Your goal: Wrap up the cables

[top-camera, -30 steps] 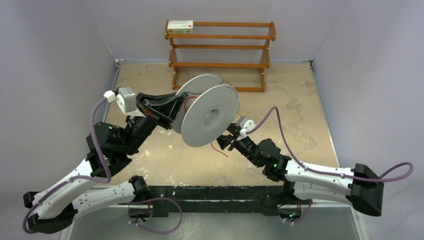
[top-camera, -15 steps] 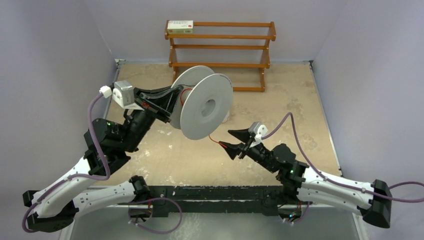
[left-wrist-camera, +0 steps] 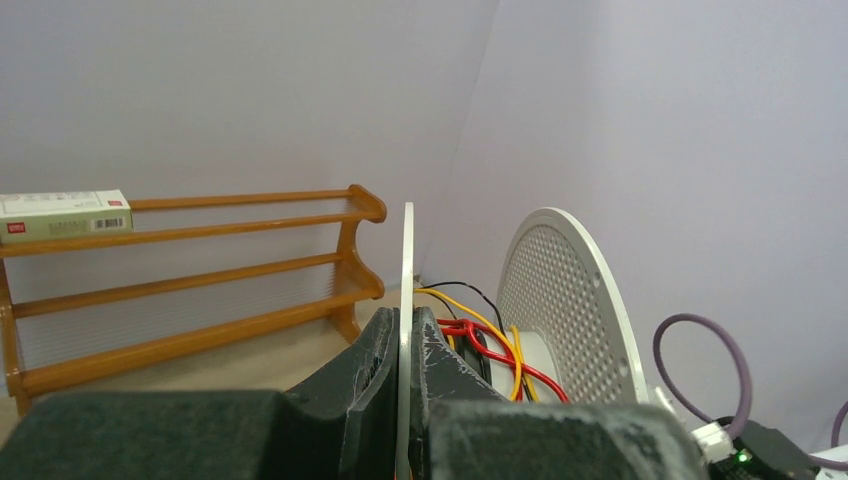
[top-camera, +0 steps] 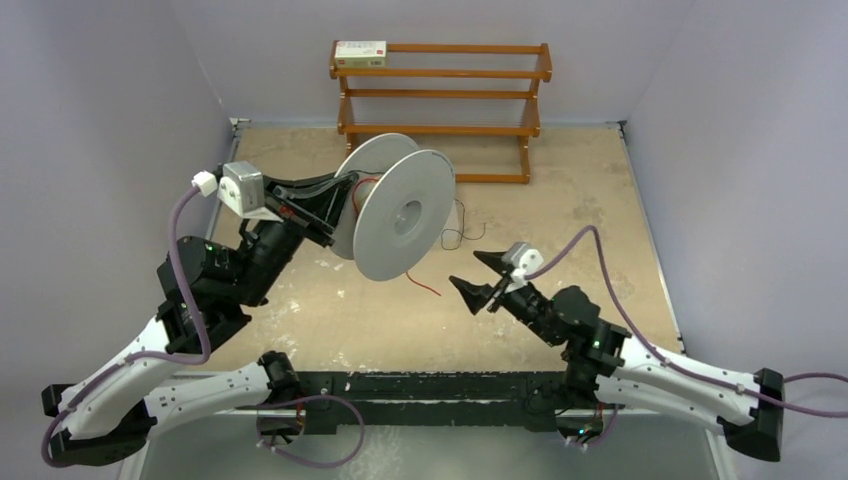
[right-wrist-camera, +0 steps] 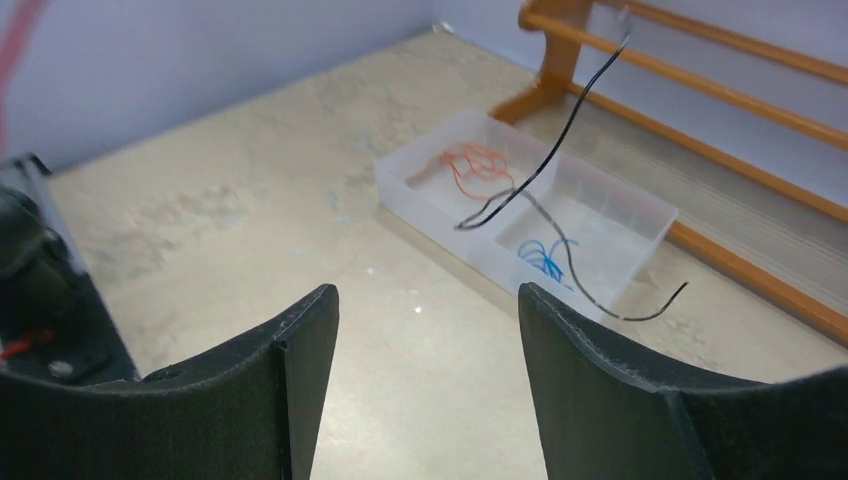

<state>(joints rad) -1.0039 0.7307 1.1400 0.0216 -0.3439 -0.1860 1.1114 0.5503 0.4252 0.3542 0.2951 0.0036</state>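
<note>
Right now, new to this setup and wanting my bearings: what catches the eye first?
A grey-white spool held up over the table, its rim clamped in the left hand. Red, orange and black cables sit on its hub; the right hand stands open and empty to its right.

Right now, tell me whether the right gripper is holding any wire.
No. The right gripper stands open, and only the bare table shows between its jaws.

Plastic and wood before you.
Your spool (top-camera: 405, 228) is matt grey-white plastic, one flange perforated; the cables (left-wrist-camera: 470, 330) wear glossy insulation; the rack (top-camera: 440, 130) is smooth varnished wood; the tray (right-wrist-camera: 610, 215) clear plastic; the table (top-camera: 580, 230) mottled, rough-looking.
</note>
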